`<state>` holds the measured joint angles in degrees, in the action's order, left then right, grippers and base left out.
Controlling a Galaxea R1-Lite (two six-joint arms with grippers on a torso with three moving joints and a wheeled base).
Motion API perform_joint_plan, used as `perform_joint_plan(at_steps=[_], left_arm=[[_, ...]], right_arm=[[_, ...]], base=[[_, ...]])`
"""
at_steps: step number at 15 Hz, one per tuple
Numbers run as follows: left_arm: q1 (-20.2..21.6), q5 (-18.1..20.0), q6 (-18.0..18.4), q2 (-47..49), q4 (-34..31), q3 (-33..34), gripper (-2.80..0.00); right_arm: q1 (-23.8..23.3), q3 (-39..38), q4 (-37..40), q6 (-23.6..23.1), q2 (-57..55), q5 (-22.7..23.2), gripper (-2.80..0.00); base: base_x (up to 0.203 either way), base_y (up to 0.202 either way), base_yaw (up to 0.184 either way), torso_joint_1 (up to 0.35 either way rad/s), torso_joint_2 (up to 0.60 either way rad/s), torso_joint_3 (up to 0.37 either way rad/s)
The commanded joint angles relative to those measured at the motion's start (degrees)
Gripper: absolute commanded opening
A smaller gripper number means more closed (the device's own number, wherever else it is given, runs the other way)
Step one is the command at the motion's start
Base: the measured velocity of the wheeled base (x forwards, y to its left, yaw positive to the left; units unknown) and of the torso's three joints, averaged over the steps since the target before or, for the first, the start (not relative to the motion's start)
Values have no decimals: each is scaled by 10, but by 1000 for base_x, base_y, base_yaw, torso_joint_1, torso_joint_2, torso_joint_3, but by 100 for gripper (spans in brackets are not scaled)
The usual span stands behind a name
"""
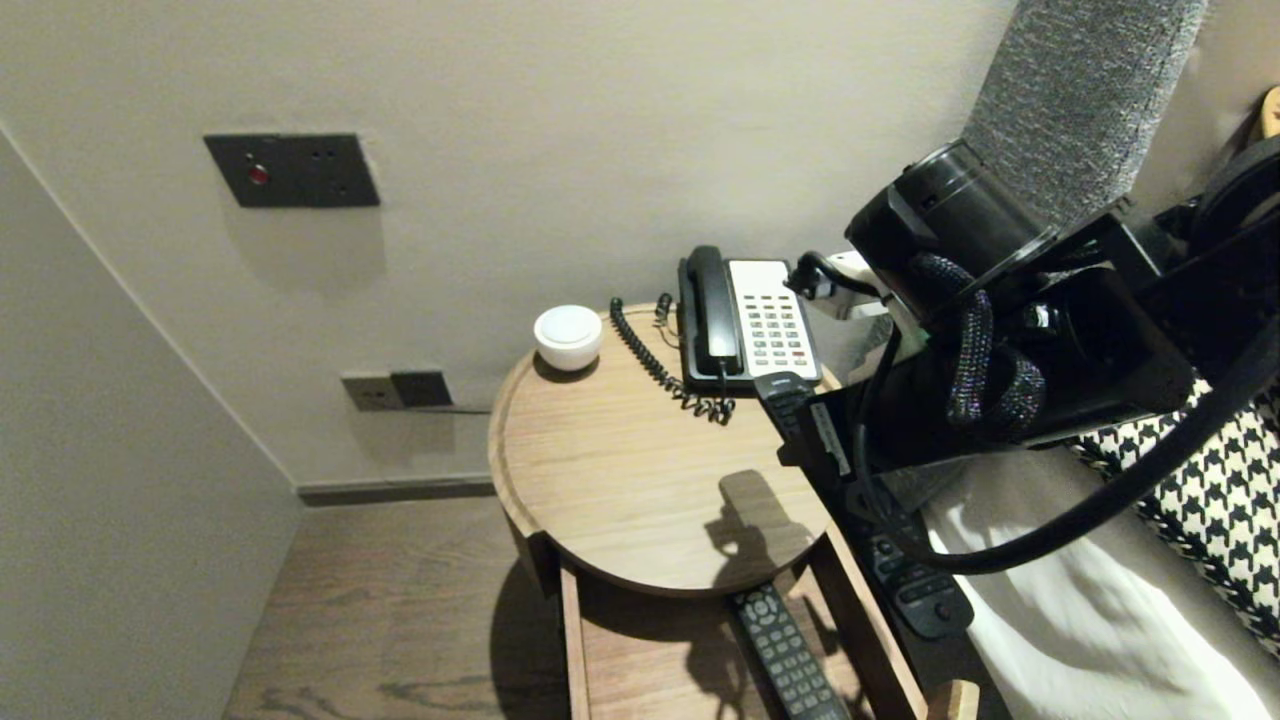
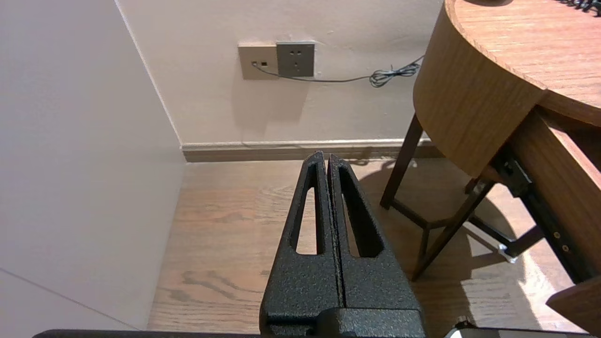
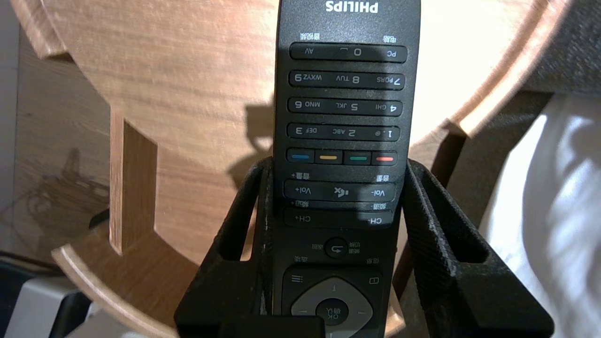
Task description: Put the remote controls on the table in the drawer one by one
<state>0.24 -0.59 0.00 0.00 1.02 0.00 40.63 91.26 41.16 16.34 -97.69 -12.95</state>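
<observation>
My right gripper [image 3: 338,163] is shut on a black Philips remote [image 3: 345,117], one finger pressed against each long side near its volume keys. The remote's number keys and logo end stick out past the fingertips, over the round wooden bedside table [image 3: 188,94]. In the head view this held remote [image 1: 915,590] hangs at the table's right rim under the right gripper [image 1: 840,450], whose fingers are mostly hidden by the wrist. A second black remote [image 1: 785,650] lies in the open drawer [image 1: 640,660] below the tabletop. My left gripper [image 2: 326,159] is shut and empty, parked low over the floor beside the table legs.
A corded phone [image 1: 745,320] and a white round dish [image 1: 568,337] sit at the back of the table [image 1: 620,470]. The bed's white sheet [image 1: 1080,620] and a houndstooth pillow [image 1: 1220,500] lie to the right. Wall sockets [image 1: 395,390] are behind.
</observation>
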Motion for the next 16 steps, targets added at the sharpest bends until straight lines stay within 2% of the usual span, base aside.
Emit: perform_joint_plan(at_steps=[1,3,4,7,8,12,16], left_arm=[[0,0,0,0,0,0,-280],[0,0,0,0,0,0,-280],[0,0,0,0,0,0,-280],[0,0,0,0,0,0,-280],[0,0,0,0,0,0,-280],[0,0,0,0,0,0,-280],[0,0,0,0,0,0,-280]], right_arm=[[-1,-9,2,1,19,-1,-280],[-1,-10,2,2,19,0,-280],[-2,-27,-14,11,32,26,-280],[-3,-155,-61,38,83,114,-280],[-3,-166,-73,46,92,133,-280],[-3,-168,-77,46,94,138,-280],[-4,-302,-122,45,107,247,-280]], base=[[0,0,0,0,0,0],[0,0,0,0,0,0],[0,0,0,0,0,0],[0,0,0,0,0,0],[0,0,0,0,0,0],[0,0,0,0,0,0],[0,0,0,0,0,0]])
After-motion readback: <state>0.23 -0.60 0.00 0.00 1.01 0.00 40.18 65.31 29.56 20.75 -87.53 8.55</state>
